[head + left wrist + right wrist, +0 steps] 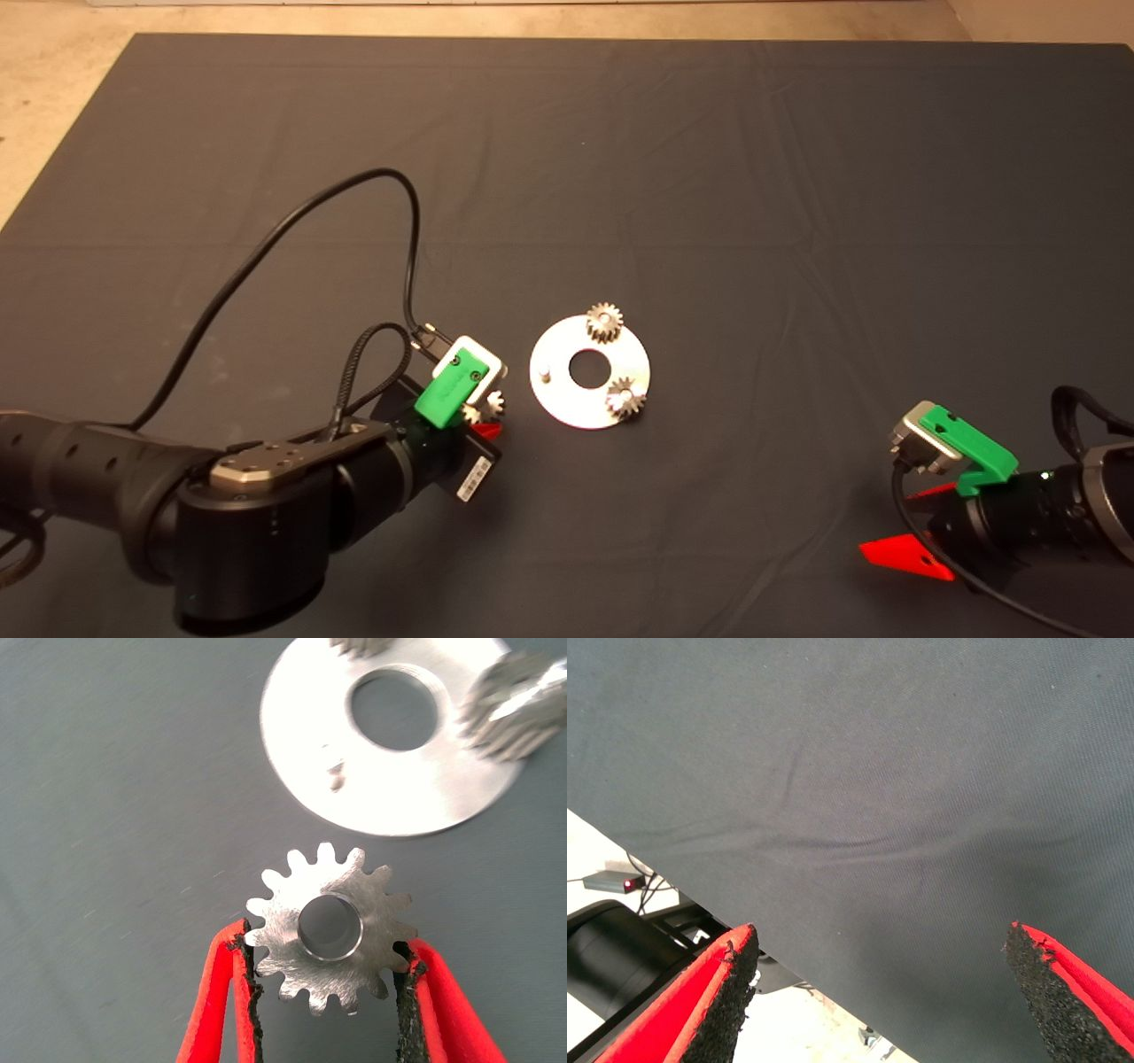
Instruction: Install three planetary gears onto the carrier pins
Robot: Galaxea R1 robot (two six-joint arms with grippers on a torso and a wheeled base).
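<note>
Here, nearest the camera in the head view, the right end effector point(912, 532) waits at the lower right edge of the dark mat point(797, 221), its red fingers spread wide with only mat cloth between them; past the mat's edge its wrist view shows pale floor and some dark equipment.

The left end effector point(485, 418) reaches in from the lower left and grips one planetary gear point(330, 928) by its toothed rim, a black pad point(407, 979) touching the teeth on each side. The gear's face and centre bore are turned toward the wrist camera, and it is held clear of the disc point(576, 403), just off the disc's rim at about 8 o'clock.

Farther in, the silver disc lies flat near the middle of the mat with its central hole open. A second gear point(604, 322) sits on the pin at about 12 o'clock and a third gear point(625, 399) on the pin at about 4 o'clock. The carrier pin point(547, 374) at about 9 o'clock stands bare.
</note>
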